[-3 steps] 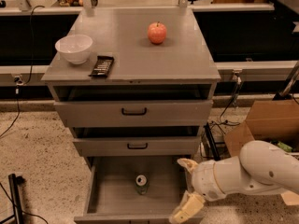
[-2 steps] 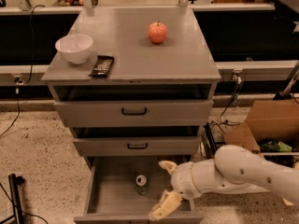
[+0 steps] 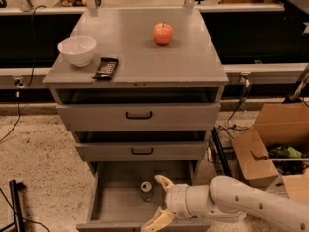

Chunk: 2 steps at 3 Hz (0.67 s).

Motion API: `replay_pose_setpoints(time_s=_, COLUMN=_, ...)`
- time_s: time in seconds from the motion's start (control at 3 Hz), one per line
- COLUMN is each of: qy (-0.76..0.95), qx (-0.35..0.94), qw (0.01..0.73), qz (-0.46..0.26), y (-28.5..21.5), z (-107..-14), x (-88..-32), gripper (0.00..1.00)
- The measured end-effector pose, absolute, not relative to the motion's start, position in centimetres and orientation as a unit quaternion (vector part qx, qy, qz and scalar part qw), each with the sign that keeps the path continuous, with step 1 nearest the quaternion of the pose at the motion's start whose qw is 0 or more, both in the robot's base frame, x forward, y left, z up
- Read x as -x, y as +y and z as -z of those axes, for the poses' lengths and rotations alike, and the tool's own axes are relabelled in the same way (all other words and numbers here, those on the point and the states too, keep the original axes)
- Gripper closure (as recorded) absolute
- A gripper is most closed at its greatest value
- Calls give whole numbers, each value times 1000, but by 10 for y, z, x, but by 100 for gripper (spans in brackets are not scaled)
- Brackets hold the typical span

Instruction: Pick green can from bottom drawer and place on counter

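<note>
The green can (image 3: 146,191) stands upright on the bare floor of the open bottom drawer (image 3: 111,202), its silver top showing. My gripper (image 3: 160,201) reaches in from the right over the drawer, open, with one fingertip (image 3: 162,180) just right of the can and the other (image 3: 155,221) near the drawer's front edge. It holds nothing. The counter (image 3: 140,52) is the grey cabinet top above.
On the counter are a white bowl (image 3: 77,49), a black remote-like object (image 3: 105,67) and a red apple (image 3: 163,34). The two upper drawers (image 3: 139,115) are slightly open. An open cardboard box (image 3: 270,144) stands on the floor at the right.
My gripper and arm have moved left across the drawer, from its right side to just beside the can. The can has not moved.
</note>
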<state>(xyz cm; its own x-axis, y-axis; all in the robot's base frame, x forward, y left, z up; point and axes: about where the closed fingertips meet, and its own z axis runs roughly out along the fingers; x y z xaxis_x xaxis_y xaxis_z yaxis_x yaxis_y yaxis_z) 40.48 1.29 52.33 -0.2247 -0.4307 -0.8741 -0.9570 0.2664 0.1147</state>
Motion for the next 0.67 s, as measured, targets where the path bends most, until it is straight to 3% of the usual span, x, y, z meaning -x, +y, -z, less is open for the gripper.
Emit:
replay_pose_setpoints(time_s=0.33, qy=695, qx=526, qw=366, qz=-326, y=25, z=-520, x=-410, gripper=0)
replay_pose_setpoints(time_s=0.67, qy=682, qx=537, qw=431, qz=-246, y=21, z=-507, x=-452, gripper=0)
